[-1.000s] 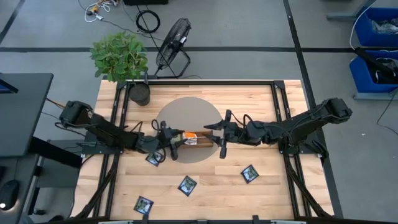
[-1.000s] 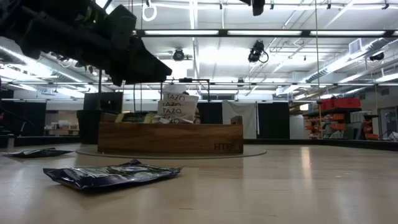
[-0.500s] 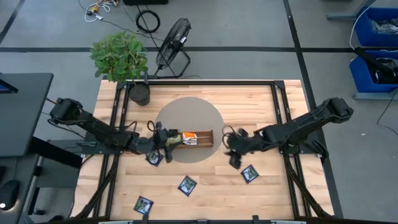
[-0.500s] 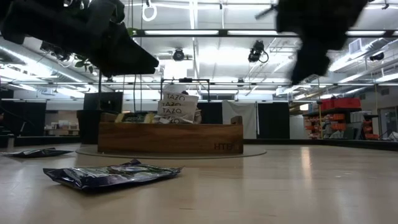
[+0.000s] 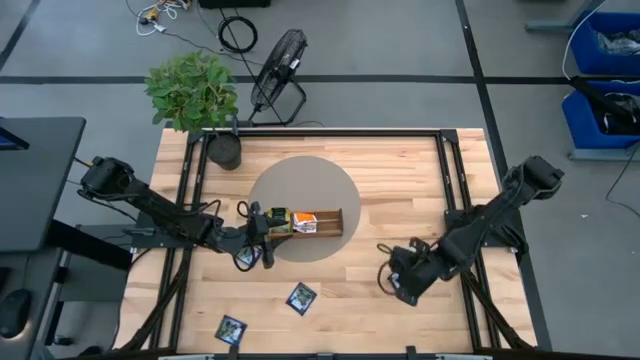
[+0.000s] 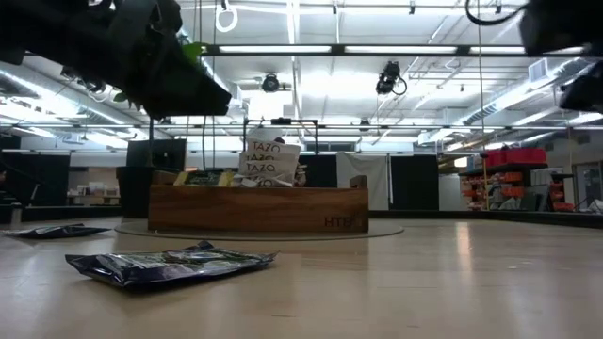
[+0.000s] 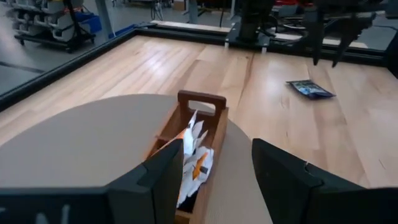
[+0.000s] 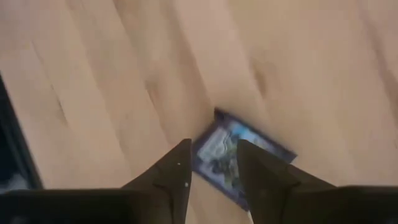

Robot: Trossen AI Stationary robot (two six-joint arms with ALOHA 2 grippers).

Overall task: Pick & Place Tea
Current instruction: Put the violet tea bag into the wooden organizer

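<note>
A long wooden tray [image 5: 328, 221] [image 6: 254, 209] [image 7: 200, 104] stands on a round grey mat [image 5: 305, 180] and holds several tea sachets [image 7: 194, 155]. My left gripper [image 5: 263, 236] [image 7: 217, 180] hangs open just off the tray's left end, nothing between its fingers. Three dark navy sachets lie flat on the wood [image 5: 301, 296] [image 5: 231, 328] [image 5: 246, 257]. A further navy sachet [image 8: 239, 152] [image 7: 310, 89] lies at the near right. My right gripper [image 5: 392, 283] [image 8: 212, 171] points down over it, open, above its edge. I see no touch.
A potted plant [image 5: 200, 95] stands at the table's far left corner, with a floor fan [image 5: 278, 62] behind the table. A dark metal frame [image 5: 455, 170] runs along the table's sides. A navy sachet lies between the tray and the near edge.
My right gripper has swung from the tray's right end toward the table's near right and come down. It has tipped from level to pointing down and now stands over the navy sachet. My left gripper has drawn back a little from the tray toward the table's left edge.
</note>
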